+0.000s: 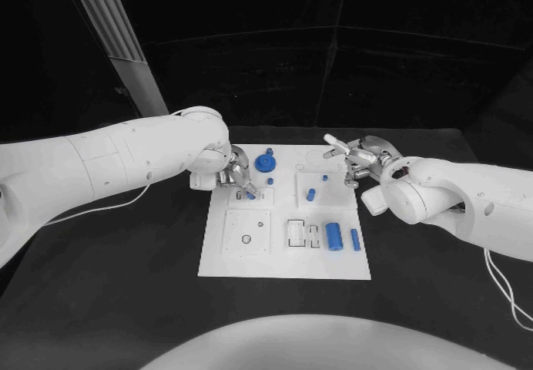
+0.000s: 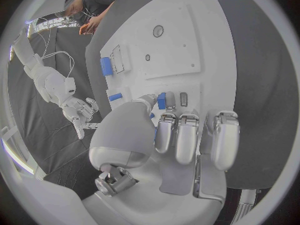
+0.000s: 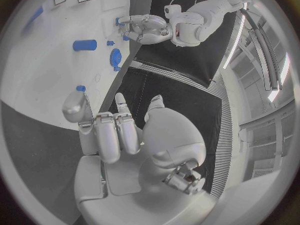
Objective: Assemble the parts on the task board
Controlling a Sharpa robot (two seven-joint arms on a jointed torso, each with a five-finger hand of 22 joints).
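The white task board (image 1: 222,262) lies mid-table. My left hand (image 1: 226,173) hovers over its far left part and pinches a small blue part (image 2: 161,100) between thumb and a finger, just above the board (image 2: 181,45). My right hand (image 1: 361,160) is at the board's far right edge with fingers apart and nothing in them; one fingertip (image 3: 73,105) is close to a small blue piece (image 3: 80,88). Also on the board are a round blue part (image 1: 264,163), a blue peg (image 1: 311,194), a blue cylinder (image 1: 333,233) and a thin blue bar (image 1: 356,239).
The board carries a square plate with round holes on its near left (image 1: 246,230) and a slotted holder (image 1: 296,233) beside the cylinder. Black tabletop (image 1: 122,293) surrounds the board. A cable (image 1: 95,210) trails from my left arm.
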